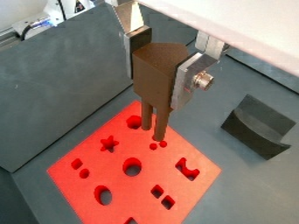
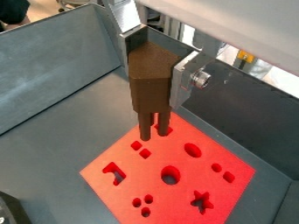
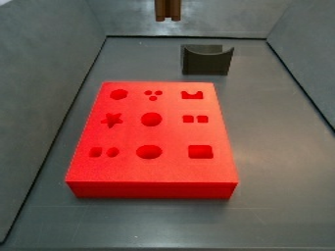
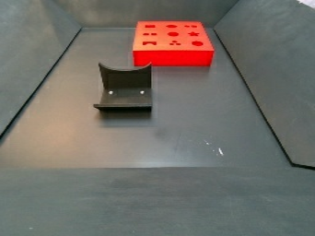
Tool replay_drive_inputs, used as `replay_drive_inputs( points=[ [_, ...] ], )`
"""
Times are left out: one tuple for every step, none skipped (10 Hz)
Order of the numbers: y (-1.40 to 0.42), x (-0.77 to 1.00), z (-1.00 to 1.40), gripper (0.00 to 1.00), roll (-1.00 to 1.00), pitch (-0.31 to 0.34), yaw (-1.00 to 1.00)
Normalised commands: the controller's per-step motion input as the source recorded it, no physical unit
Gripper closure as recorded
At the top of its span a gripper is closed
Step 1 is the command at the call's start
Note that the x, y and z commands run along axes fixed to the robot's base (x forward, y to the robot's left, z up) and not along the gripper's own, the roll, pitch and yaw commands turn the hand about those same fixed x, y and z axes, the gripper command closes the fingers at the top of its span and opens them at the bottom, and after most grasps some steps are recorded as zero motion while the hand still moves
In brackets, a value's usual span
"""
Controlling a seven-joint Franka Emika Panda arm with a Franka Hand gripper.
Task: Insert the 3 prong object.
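Wrist views: tool (image 1: 160,77) clamped on the 3 prong object (image 1: 153,87), held upright with prongs pointing down at the red board (image 1: 135,166), presumably for vertical insertion; prong tips hang above it, not yet seated. Side view: object's tip (image 3: 167,9) shows at top centre, well above the board; the tool itself is out of frame.

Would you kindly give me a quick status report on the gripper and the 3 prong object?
Gripper shut on 3 prong object, hanging above the red board. Prongs down, not yet in any cutout. Dark grey curved block sits apart; nothing in the way.
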Motion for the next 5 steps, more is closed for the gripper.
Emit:
replay_drive_inputs(
  points=[
    [0.09, 0.09, -0.05, 1.0, 0.04, 0.0, 0.25],
    [0.15, 0.19, -0.03, 1.0, 0.13, 0.0, 0.57],
    [0.06, 0.18, 0.0, 1.0, 0.18, 0.047, 0.79],
    [0.0, 0.23, 0.0, 1.0, 0.25, 0.093, 0.81],
    [0.01, 0.23, 0.08, 1.0, 0.33, 0.139, 0.75]
  ],
)
